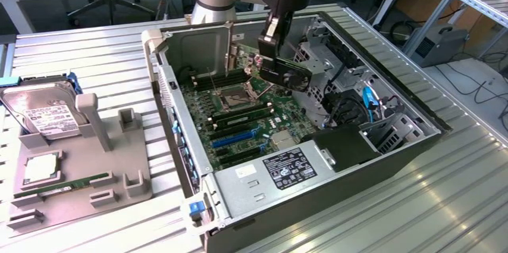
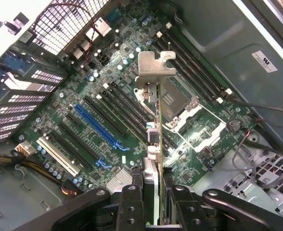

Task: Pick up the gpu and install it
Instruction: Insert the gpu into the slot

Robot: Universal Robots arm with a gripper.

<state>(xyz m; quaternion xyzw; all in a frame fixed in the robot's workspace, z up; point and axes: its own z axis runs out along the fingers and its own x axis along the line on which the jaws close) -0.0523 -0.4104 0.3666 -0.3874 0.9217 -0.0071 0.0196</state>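
- We're holding the gpu [image 1: 287,73] in the gripper [image 1: 272,47], jaws clamped on the card, over the motherboard [image 1: 238,119] inside the case [image 1: 334,175].
- From the wrist we're seeing it edge-on, with the silver bracket [image 2: 155,67] at the far end.
- We're judging it clear of every slot, with the blue slot [image 2: 100,126] off to one side.
- For a clean seat we're aiming for the edge parallel to the slot, no tilt, even pressure.
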